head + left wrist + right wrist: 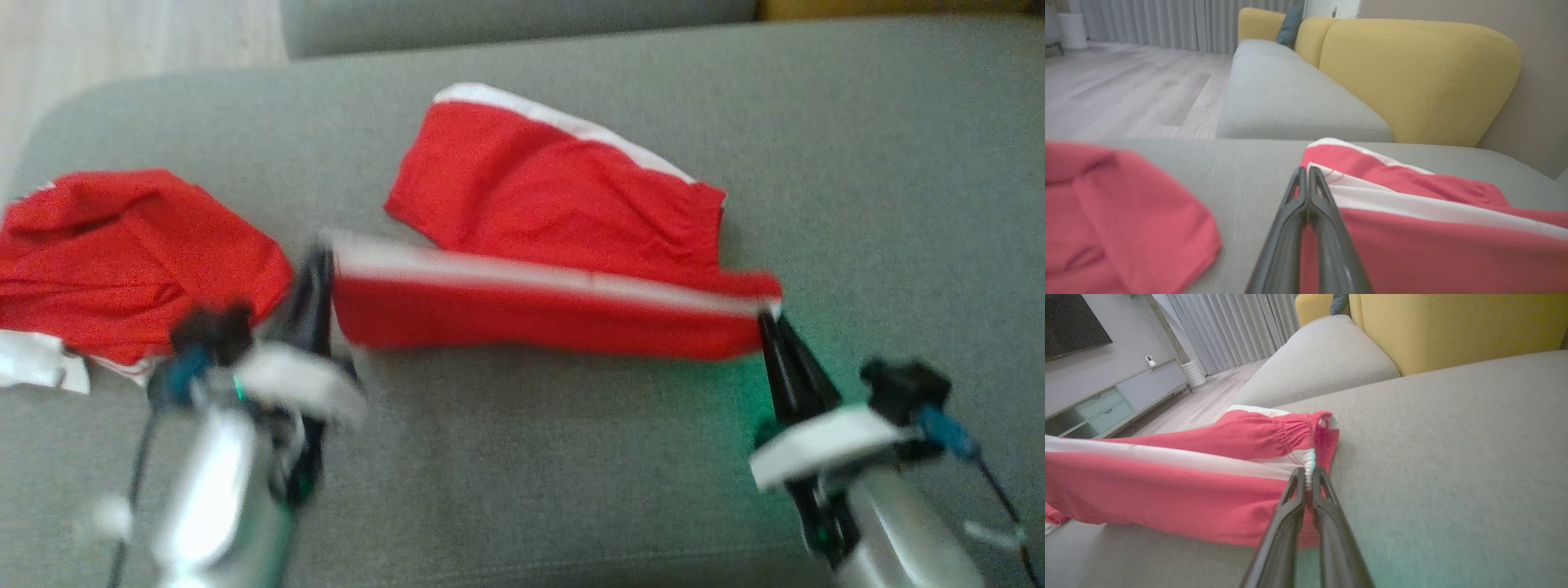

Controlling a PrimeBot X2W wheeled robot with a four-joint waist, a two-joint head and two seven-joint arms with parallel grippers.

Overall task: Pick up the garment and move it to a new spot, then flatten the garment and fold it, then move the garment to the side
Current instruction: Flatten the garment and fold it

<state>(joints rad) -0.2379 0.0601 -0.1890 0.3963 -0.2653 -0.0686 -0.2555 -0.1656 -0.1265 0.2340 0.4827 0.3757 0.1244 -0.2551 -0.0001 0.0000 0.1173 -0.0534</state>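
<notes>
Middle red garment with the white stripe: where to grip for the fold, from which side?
On the garment, grip the two ends of its white-striped near edge, coming from the robot's side with fingers low over the cushion. That edge runs straight, and the rest lies behind it. The left gripper and right gripper are shut on those ends.

Task item: red garment (555,212) w/ white stripe trim (gathered elastic at 3 o'clock corner). Near edge stretched taut 9-to-3 o'clock, lifted off grey cushion (857,204); rest slopes back toward 12 o'clock, wrinkled.
</notes>
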